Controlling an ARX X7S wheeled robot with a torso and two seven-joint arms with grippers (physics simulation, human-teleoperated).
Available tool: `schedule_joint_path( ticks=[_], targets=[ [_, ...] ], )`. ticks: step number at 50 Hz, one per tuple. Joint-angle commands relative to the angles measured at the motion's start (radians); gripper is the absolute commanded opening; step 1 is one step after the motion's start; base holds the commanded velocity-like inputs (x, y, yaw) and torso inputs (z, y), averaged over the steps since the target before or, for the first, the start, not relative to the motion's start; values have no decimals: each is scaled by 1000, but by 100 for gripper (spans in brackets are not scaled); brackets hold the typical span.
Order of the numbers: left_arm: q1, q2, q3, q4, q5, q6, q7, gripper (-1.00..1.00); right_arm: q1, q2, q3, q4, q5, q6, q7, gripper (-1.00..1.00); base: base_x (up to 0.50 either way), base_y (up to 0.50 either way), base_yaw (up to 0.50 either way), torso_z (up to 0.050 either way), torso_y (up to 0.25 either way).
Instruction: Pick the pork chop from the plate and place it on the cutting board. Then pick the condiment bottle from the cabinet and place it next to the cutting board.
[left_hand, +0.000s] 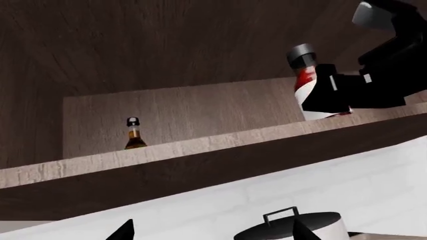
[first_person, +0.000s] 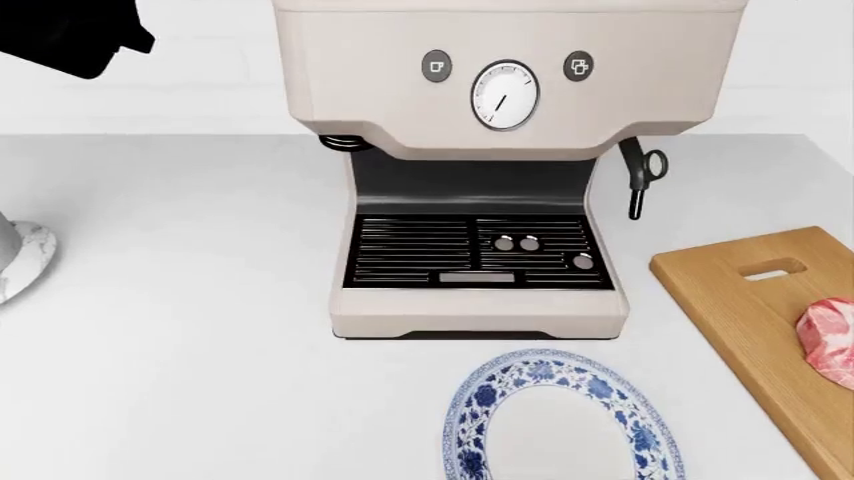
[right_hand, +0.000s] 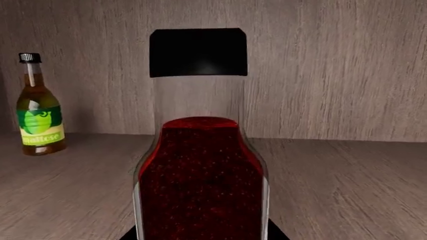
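Note:
The condiment bottle (right_hand: 198, 165), clear with red sauce and a black cap, stands in the cabinet and fills the right wrist view. My right gripper (right_hand: 203, 236) is shut on its lower part, one dark fingertip pressed against each side. The left wrist view shows that bottle (left_hand: 305, 80) at the shelf's front edge with the black right gripper (left_hand: 337, 95) wrapped around it. My left gripper (left_hand: 213, 235) is open and holds nothing. The pork chop (first_person: 830, 340) lies on the cutting board (first_person: 747, 300) at the counter's right. The plate (first_person: 561, 425) in front of the machine holds nothing.
A small amber bottle with a green label (right_hand: 40, 112) stands further along the wooden shelf (left_hand: 167, 152). A big coffee machine (first_person: 507, 150) fills the counter's middle. A pot with a black lid (left_hand: 293, 227) sits below the left gripper. A dark part of the left arm (first_person: 67, 35) shows top left.

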Motion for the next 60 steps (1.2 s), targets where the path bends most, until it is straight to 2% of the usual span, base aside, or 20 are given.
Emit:
schedule_joint_path(
  ticks=[1, 8, 16, 26, 43, 48, 60],
  targets=[
    [10, -6, 0, -1, 10, 16, 13, 100, 0, -1, -39, -10, 0, -20, -48, -100, 0, 0, 0, 0, 0],
    [7, -11, 11, 8, 31, 20, 8, 100, 0, -1, -50, -38, -59, -33, -112, -100, 0, 0, 0, 0, 0],
    [-23, -23, 91, -8, 97, -32, -39, 100, 0, -1, -74, -53, -91, -34, -152, -100, 0, 0, 0, 0, 0],
    [-6, -20, 36, 7, 43, 3, -19, 100, 0, -1, -77, -63, -110, -29, -170, -100, 0, 0, 0, 0, 0],
    [-4, -24, 45, 11, 29, 5, -19, 100, 0, -1, -52, -116, -138, -44, -170, -100, 0, 0, 0, -11, 246],
    [-11, -23, 58, 9, 71, 13, -32, 100, 0, -1, -61, -147, -150, -36, -196, -100, 0, 0, 0, 0, 0],
    [-12, -24, 50, 2, 20, -7, -49, 100, 0, -1, 11, -261, -162, -27, -203, -100, 0, 0, 0, 0, 0]
  ],
)
